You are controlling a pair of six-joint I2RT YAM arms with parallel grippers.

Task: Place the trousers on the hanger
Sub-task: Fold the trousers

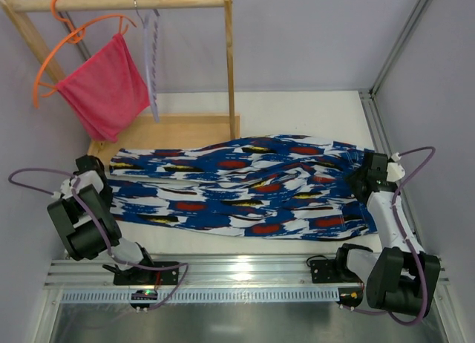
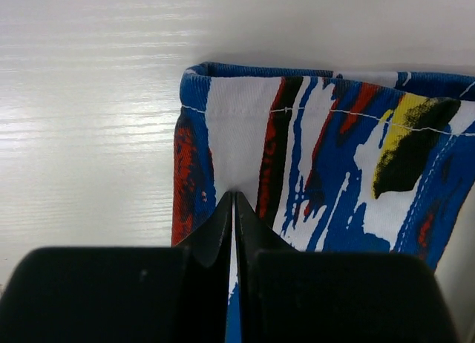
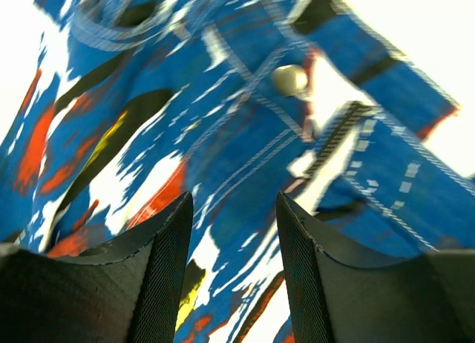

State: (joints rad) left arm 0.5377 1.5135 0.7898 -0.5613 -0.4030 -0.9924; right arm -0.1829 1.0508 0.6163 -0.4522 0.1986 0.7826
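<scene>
The trousers (image 1: 237,187), in a blue, white, red and black print, lie spread flat across the table, leg ends to the left and waist to the right. My left gripper (image 1: 106,178) is at the leg end. In the left wrist view it (image 2: 234,202) is shut on the trousers' hem (image 2: 326,150), with cloth in the slit between the jaws. My right gripper (image 1: 361,181) is at the waist. It (image 3: 234,209) stands open just above the waistband (image 3: 223,113), close to the button (image 3: 289,79). The pale hanger (image 1: 152,61) hangs from the wooden rail at the back.
A wooden rack (image 1: 230,61) stands at the back left, its flat base (image 1: 178,128) just behind the trousers. An orange hanger (image 1: 56,61) with a pink-red cloth (image 1: 107,90) hangs beside the pale one. Walls close in on both sides.
</scene>
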